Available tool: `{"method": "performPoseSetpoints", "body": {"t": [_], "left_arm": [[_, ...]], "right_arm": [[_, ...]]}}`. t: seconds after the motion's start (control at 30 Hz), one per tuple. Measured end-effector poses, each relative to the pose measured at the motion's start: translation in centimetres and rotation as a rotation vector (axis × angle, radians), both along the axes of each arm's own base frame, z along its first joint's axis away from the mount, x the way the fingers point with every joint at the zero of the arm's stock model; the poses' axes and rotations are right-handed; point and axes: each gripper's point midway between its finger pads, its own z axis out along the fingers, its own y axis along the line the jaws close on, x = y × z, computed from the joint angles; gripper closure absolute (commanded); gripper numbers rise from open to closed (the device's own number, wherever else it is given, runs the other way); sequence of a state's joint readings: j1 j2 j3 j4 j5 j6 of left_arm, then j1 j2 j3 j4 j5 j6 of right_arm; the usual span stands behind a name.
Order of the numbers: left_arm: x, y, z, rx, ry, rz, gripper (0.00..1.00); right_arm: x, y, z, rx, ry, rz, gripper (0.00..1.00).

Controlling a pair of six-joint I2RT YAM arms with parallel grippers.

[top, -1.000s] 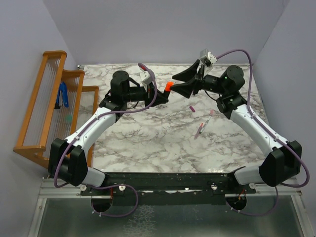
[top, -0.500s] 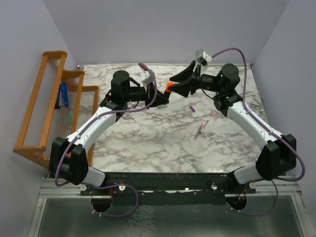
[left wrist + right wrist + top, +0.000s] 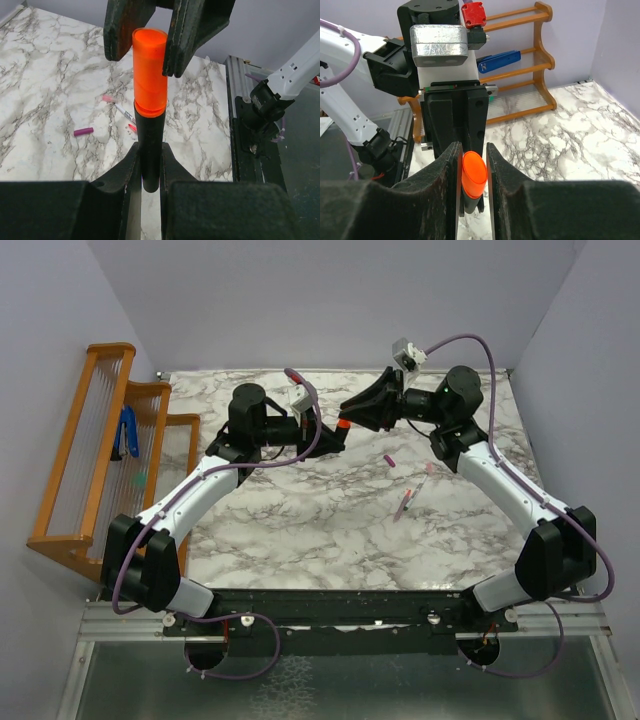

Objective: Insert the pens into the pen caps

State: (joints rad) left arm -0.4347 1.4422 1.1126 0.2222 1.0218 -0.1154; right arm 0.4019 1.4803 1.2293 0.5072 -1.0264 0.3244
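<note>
The black marker (image 3: pixel 149 150) is held roughly upright above the table's back middle, with my left gripper (image 3: pixel 148 152) shut on its barrel. The stubby orange cap (image 3: pixel 149 70) sits on the marker's end. My right gripper (image 3: pixel 472 148) faces the left one, and its jaws stand narrowly either side of that orange cap (image 3: pixel 474 172). One finger touches the cap and a thin gap shows at the other. From above, both grippers meet at the orange cap (image 3: pixel 343 424). Two thin pale pens (image 3: pixel 405 502) (image 3: pixel 426 474) and a magenta cap (image 3: pixel 389 459) lie on the marble to the right.
A wooden rack (image 3: pixel 100 440) stands off the table's left edge with a blue-handled tool (image 3: pixel 128 432) on it. The magenta cap (image 3: pixel 83 131) and a thin pen (image 3: pixel 124 112) lie on the marble below the held marker. Purple walls enclose the table at the back and sides.
My right gripper has moved left onto the orange cap, and its jaws have narrowed around it. The left gripper has kept its hold on the marker and shifted slightly right.
</note>
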Motion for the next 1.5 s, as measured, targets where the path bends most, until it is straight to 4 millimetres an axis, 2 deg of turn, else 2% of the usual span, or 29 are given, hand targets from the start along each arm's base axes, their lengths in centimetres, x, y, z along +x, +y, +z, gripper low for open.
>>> {"method": "performPoseSetpoints", "body": {"t": [0.27, 0.6, 0.77, 1.17, 1.5], "left_arm": [[0.0, -0.1, 0.3, -0.003, -0.007, -0.001, 1.0], [0.5, -0.3, 0.2, -0.001, -0.004, 0.001, 1.0], [0.9, -0.4, 0.5, 0.0, -0.005, 0.002, 1.0], [1.9, -0.6, 1.0, 0.019, -0.004, 0.04, 1.0], [3.1, -0.5, 0.7, 0.036, -0.012, 0.091, 1.0]], "right_arm": [[-0.1, 0.1, 0.1, -0.007, -0.003, 0.016, 0.77], [-0.1, 0.0, 0.1, -0.013, -0.008, 0.019, 0.94], [0.0, -0.1, 0.2, -0.013, -0.023, 0.015, 0.99], [0.8, 0.0, 0.3, -0.012, -0.086, -0.028, 0.99], [1.9, 0.0, -0.5, -0.014, -0.127, -0.101, 0.99]]}}
